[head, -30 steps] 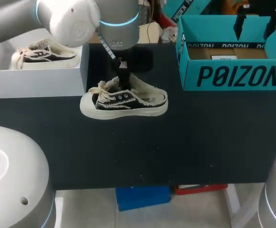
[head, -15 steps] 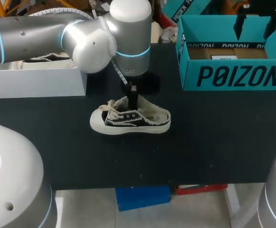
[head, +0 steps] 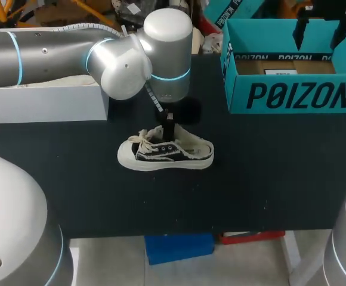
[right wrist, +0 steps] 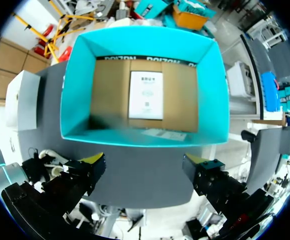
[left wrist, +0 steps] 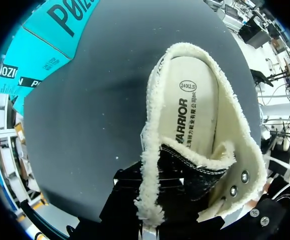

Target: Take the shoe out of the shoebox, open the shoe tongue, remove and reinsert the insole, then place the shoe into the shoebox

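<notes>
A black low sneaker [head: 164, 154] with cream fleece lining stands upright on the black table [head: 268, 179], toe to the left. My left gripper [head: 169, 122] comes down onto its middle and is shut on the shoe's fleecy side edge beside the tongue. In the left wrist view the cream insole [left wrist: 192, 110] lies flat inside the shoe [left wrist: 210, 150], and the fingertips are hidden by the fleece. The teal shoebox [head: 292, 95] stands open at the back right. My right gripper [right wrist: 145, 165] hangs open above the shoebox [right wrist: 145, 85], nothing between its fingers.
A white box [head: 48, 104] stands at the back left, partly under my left arm. The teal shoebox holds only a brown cardboard floor with a white paper label [right wrist: 146, 95]. Bare table lies in front of and to the right of the shoe.
My left arm has lowered the shoe onto the table. The right arm has kept still.
</notes>
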Tool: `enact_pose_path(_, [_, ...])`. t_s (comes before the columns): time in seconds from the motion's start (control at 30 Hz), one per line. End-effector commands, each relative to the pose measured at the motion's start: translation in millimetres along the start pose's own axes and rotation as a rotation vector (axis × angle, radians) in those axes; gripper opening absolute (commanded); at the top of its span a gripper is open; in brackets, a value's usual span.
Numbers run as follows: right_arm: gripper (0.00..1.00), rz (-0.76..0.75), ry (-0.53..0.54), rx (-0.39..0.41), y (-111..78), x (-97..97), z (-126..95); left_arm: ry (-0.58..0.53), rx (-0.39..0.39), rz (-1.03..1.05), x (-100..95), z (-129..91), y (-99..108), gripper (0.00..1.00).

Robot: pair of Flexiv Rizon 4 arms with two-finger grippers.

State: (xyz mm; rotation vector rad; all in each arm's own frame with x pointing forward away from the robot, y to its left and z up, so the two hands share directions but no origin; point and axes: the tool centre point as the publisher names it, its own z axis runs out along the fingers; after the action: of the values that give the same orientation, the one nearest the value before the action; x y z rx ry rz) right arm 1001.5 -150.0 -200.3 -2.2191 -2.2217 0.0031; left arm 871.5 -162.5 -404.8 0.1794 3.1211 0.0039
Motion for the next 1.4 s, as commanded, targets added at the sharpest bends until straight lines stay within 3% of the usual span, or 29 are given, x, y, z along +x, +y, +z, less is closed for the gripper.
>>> enact_pose_path(0.03, [1.00,0.000,0.000,0.000,-0.3,0.0,0,0.015,-0.003,0.015,-4.2,3,-4,0.45])
enact_pose_path(0.07, [1.00,0.000,0.000,0.000,-0.3,0.0,0,0.021,0.004,0.014,-4.1,3,-4,1.00])
enact_pose_path(0.17, [1.00,0.000,0.000,0.000,-0.3,0.0,0,0.034,0.048,0.018,0.7,-4,-5,1.00])
enact_pose_path(0.27, [1.00,0.000,0.000,0.000,-0.3,0.0,0,0.023,0.126,0.071,9.6,-28,-6,1.00])
enact_pose_path(0.4, [1.00,0.000,0.000,0.000,-0.3,0.0,0,0.015,0.366,0.115,27.5,-79,1,1.00])
enact_pose_path(0.5, [1.00,0.000,0.000,0.000,-0.3,0.0,0,-0.017,0.513,0.152,41.5,-111,16,1.00])
enact_pose_path(0.6, [1.00,0.000,0.000,0.000,-0.3,0.0,0,-0.032,0.645,0.118,52.1,-128,39,1.00])
enact_pose_path(0.8, [1.00,0.000,0.000,0.000,-0.3,0.0,0,-0.038,0.836,0.068,62.4,-140,84,1.00])
enact_pose_path(0.97, [1.00,0.000,0.000,0.000,-0.3,0.0,0,-0.028,0.886,0.097,67.1,-139,115,1.00])
enact_pose_path(1.4, [1.00,0.000,0.000,0.000,-0.3,0.0,0,-0.028,0.886,0.097,67.1,-139,115,1.00])
